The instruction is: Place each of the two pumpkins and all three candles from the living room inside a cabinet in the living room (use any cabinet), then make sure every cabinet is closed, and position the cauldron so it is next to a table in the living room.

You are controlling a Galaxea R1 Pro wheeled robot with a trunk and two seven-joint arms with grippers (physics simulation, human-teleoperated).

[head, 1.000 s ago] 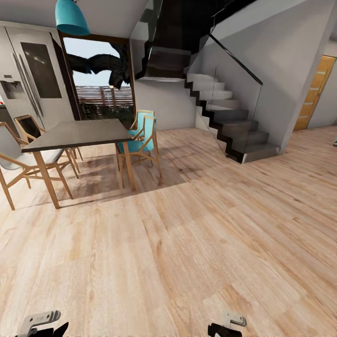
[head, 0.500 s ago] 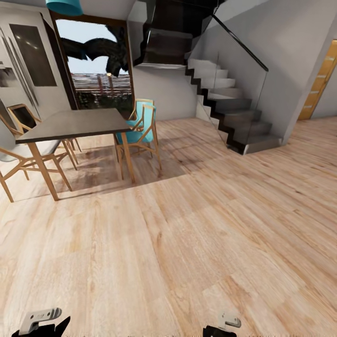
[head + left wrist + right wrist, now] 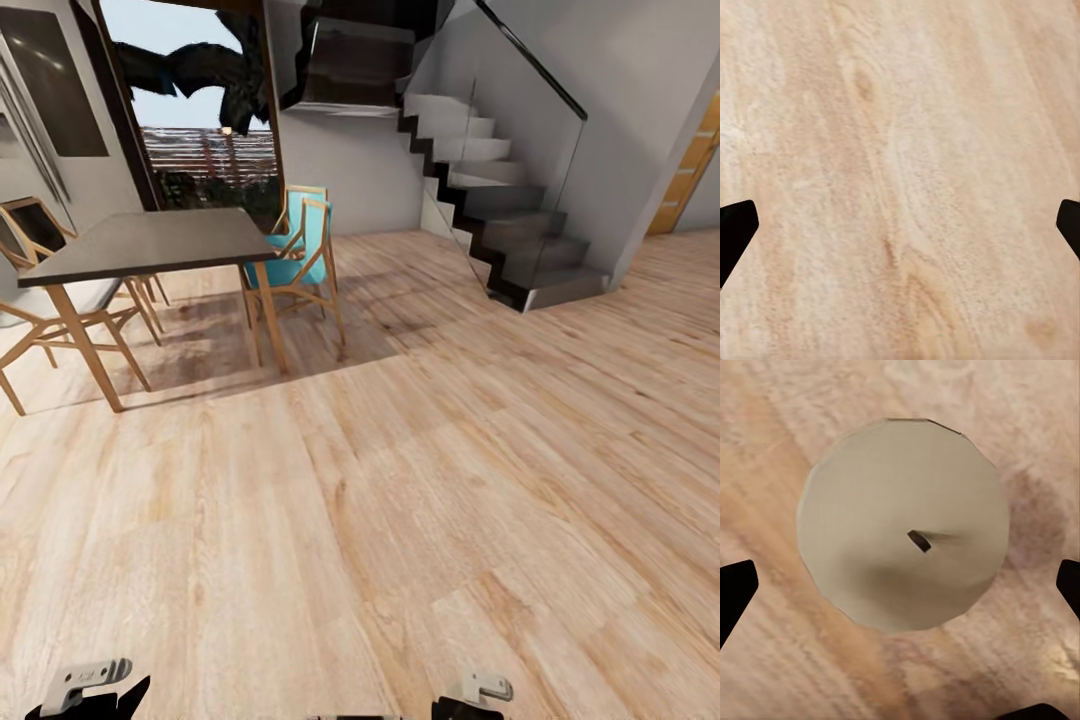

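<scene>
Ahead, dining table and stairs; left claw wide, empty; right claw astride candle, grip unclear.

Down at the lower left of the head view, the left gripper shows a pale grey metal bracket with small round holes, sitting on a glossy black body. Lower right, the right gripper carries a smaller grey bracket over black. In both wrist views, blunt black fingertips poke in from the edges.
</scene>
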